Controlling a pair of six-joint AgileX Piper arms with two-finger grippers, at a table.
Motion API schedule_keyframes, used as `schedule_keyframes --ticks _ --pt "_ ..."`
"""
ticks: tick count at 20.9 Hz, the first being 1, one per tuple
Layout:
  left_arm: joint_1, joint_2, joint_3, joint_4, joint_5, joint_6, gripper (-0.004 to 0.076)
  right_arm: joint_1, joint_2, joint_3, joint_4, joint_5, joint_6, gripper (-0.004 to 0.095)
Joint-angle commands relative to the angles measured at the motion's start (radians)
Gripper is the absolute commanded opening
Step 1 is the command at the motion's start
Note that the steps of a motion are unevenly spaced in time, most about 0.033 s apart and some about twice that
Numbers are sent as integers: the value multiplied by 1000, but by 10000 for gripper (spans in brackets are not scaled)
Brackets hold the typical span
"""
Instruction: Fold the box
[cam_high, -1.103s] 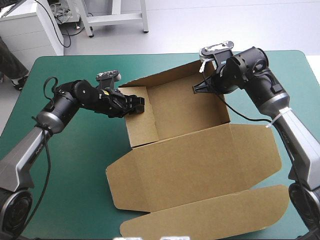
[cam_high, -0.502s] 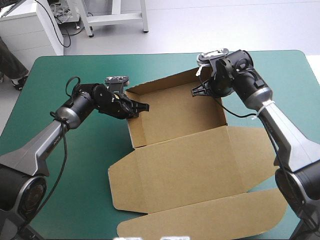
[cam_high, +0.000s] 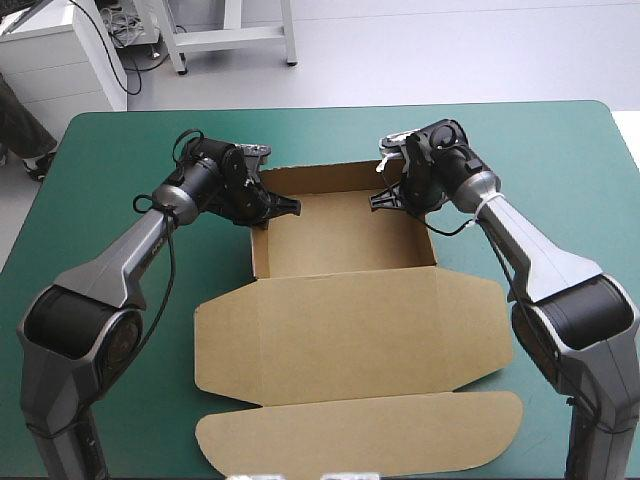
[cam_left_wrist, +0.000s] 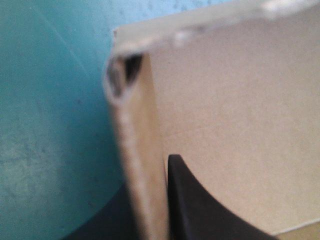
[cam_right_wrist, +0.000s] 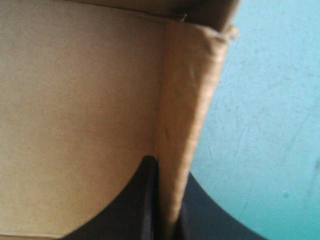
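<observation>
The brown box (cam_high: 340, 235) stands as an open tray in the far half of the table. Its lid (cam_high: 350, 335) lies flat toward the front, with a long rounded flap (cam_high: 360, 435) beyond the lid. My left gripper (cam_high: 275, 208) is shut on the tray's left wall near the back corner. In the left wrist view that wall (cam_left_wrist: 137, 165) runs between my black fingers (cam_left_wrist: 200, 210). My right gripper (cam_high: 385, 198) is shut on the right wall near its back corner. The right wrist view shows this wall (cam_right_wrist: 182, 110) pinched between my fingers (cam_right_wrist: 135, 210).
Teal-green cover (cam_high: 110, 330) shows on both sides of the box and behind its back wall. The rounded flap reaches close to the table's front edge. My two arms come in over the table's left and right halves.
The left gripper has shut on the left wall. Both arms have turned the tray square to the table; the lid followed.
</observation>
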Motion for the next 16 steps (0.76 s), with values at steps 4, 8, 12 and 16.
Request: schedule_keyframes --ticks 4,8,12,16 --pt "-41 39 -38 -128 -144 40 -8 28 65 -25 104 -131 -61 -15" --pt "-41 71 -43 -132 -146 40 -8 28 96 -25 91 -138 -63 -17" --pt "-41 76 -43 -136 -144 40 -6 28 98 -36 4 -123 -52 -14" --pt "-39 76 -43 -193 -137 69 90 20 98 -89 21 -26 -127 222"
